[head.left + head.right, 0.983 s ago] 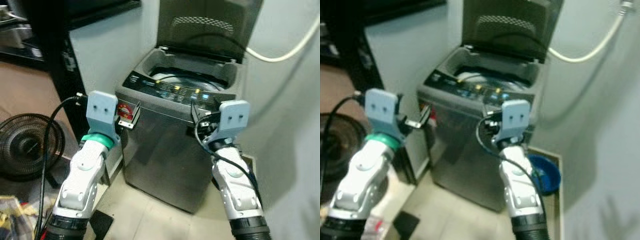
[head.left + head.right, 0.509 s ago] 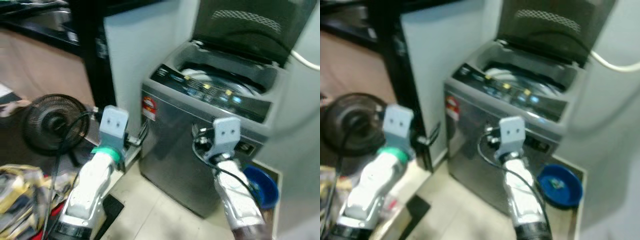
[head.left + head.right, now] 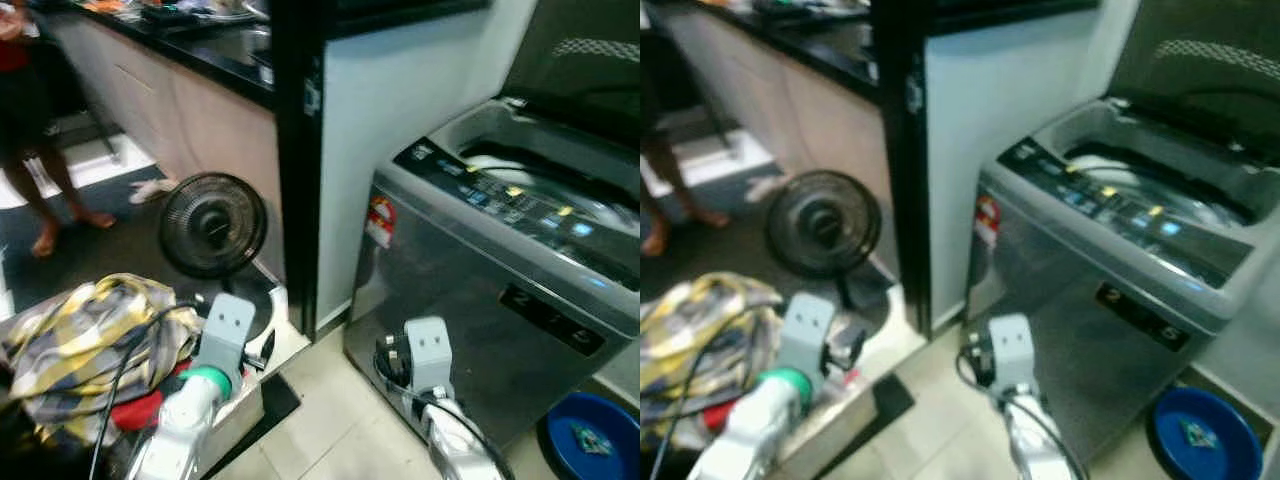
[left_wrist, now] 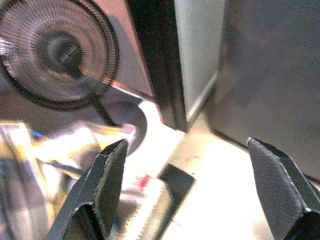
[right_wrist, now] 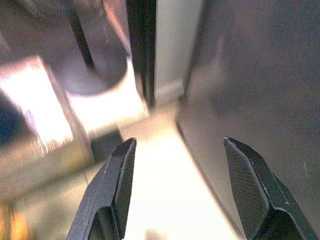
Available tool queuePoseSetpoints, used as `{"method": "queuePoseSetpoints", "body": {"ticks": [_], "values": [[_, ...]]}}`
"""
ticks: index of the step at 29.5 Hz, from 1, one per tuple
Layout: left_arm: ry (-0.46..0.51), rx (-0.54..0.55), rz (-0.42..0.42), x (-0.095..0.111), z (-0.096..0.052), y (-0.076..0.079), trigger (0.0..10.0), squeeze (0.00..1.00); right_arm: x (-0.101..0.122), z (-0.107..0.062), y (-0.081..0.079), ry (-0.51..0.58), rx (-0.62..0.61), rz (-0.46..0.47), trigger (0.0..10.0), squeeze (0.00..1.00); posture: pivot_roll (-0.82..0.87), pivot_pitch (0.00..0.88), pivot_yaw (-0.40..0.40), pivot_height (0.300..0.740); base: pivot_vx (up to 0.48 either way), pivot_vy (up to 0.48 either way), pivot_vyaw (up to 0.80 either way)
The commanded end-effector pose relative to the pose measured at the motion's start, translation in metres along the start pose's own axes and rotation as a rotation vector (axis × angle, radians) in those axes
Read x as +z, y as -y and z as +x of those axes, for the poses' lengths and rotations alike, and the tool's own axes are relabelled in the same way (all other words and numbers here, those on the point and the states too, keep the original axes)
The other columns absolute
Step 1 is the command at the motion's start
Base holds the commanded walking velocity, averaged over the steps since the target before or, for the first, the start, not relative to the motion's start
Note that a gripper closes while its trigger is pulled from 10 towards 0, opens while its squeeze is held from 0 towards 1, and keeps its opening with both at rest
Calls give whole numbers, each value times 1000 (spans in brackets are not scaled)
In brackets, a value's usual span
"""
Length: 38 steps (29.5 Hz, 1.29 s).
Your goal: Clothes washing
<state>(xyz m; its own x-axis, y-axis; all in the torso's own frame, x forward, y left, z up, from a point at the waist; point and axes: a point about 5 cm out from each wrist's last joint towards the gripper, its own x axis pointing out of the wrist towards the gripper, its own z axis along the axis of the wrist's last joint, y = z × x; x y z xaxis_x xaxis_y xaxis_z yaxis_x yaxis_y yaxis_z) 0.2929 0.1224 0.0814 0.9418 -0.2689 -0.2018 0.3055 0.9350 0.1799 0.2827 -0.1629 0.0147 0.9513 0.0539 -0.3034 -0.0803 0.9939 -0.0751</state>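
The grey top-loading washing machine [image 3: 500, 300], lid up, stands at right; a yellow-plaid clothes heap [image 3: 85, 345] lies lower left beside a round wire-grille floor fan [image 3: 212, 225]. Wrist views show the left gripper [image 4: 192, 187] and right gripper [image 5: 187, 192] spread wide, empty, over pale tile
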Motion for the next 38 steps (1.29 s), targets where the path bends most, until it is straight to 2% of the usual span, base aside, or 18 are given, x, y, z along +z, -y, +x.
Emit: {"method": "queuePoseSetpoints", "body": {"ticks": [1, 7, 12, 14, 20, 30, 34, 38], "values": [[-40, 10, 12, -14, -5, -2, 10000, 0, -12, -3, 2, -49, -17, 8, 10000, 0, 20, 0, 8, 740, 0, 0, 788], [-41, 6, 12, -15, -5, -1, 10000, 0, -17, -5, 4, -63, -20, 5, 10000, 0, 20, 0, 10, 740, 0, 0, 784], [-27, 4, 20, -14, -3, -2, 10000, 0, -12, -1, 1, -26, -10, 10, 10000, 0, 19, 0, 13, 740, 0, 0, 782], [-16, 1, 28, -14, -2, -2, 10000, 0, -6, 1, -2, 18, 1, 33, 10000, 0, 21, 0, 13, 740, 0, 0, 219], [4, -8, 44, -13, -2, 0, 10000, 0, -4, 3, -5, 38, 9, 44, 10000, 0, 20, 0, 12, 740, 0, 0, 0], [21, -17, 53, -12, -2, 2, 10000, 0, -5, 3, -6, 37, 29, -10, 10000, 0, 19, 0, 12, 740, 428, 0, 0], [27, -15, 56, -12, -1, 2, 10000, 0, -5, 3, -7, 43, 39, -54, 10000, 0, 18, 0, 12, 740, 480, 0, 709], [32, -14, 57, -12, -1, 2, 10000, 0, -5, 3, -8, 50, 42, -52, 10000, 0, 17, 0, 12, 740, 480, 0, 700]]}}
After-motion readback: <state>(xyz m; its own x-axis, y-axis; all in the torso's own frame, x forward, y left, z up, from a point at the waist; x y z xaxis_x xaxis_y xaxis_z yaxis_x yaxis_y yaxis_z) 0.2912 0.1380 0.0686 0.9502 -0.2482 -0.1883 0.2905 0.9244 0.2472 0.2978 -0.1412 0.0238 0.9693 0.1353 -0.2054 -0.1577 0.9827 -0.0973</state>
